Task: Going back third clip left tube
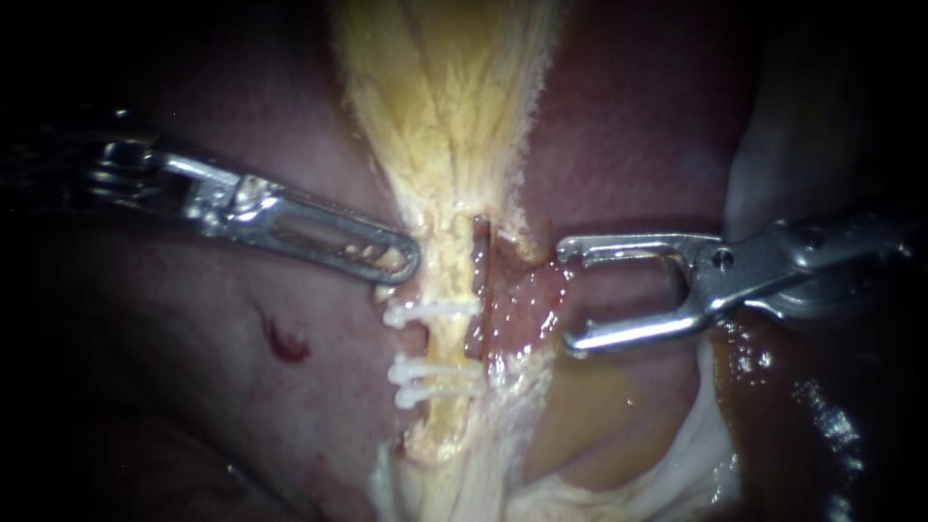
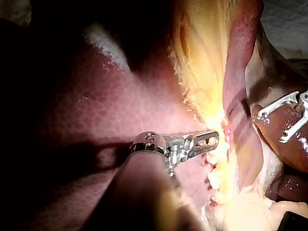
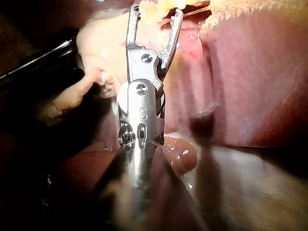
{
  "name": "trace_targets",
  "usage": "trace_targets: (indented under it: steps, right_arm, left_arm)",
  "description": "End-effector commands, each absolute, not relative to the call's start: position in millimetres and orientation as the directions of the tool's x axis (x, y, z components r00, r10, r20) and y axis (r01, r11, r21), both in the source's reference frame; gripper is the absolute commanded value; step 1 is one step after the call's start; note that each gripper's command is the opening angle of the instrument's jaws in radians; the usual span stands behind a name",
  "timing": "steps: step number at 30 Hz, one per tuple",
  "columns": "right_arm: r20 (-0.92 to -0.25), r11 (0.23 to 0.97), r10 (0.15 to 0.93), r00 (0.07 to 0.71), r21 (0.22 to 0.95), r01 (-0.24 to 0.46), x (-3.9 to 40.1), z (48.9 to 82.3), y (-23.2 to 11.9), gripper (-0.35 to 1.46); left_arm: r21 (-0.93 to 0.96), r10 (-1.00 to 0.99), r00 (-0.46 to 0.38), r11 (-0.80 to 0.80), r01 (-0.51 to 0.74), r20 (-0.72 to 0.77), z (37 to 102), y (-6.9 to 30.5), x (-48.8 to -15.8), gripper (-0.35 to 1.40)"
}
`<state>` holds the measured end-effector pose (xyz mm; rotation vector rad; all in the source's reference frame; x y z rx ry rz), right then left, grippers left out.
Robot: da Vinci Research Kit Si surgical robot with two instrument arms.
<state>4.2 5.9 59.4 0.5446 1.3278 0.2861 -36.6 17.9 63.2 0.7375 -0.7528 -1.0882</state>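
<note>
At nine o'clock of the tube, the left instrument's claw pinches its edge, likely steadying it. The right instrument's claw gapes empty at three o'clock, clear of the clips.

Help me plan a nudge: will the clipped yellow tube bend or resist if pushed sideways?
Probably floppy: the tube is a thin, soft-looking strand. Likely slippery, since wet shine shows beside it. The clips pinch it, so hard pushing might tear it there.
</note>
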Motion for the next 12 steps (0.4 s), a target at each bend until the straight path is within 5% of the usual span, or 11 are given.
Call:
trace_targets:
  steps: [1,12]
  right_arm:
    - [-0.837,0.842,0.496,0.231,0.529,0.107,4.2,59.4,5.9,0.5]
    - [-0.84,0.844,0.492,0.23,0.525,0.108,4.2,59.3,6.0,0.5]
  left_arm:
    - [0.823,-0.946,0.28,0.289,0.489,0.166,63.2,17.9,-36.6,-0.35]
    - [0.825,-0.945,0.282,0.289,0.486,0.164,63.1,17.8,-36.3,-0.35]
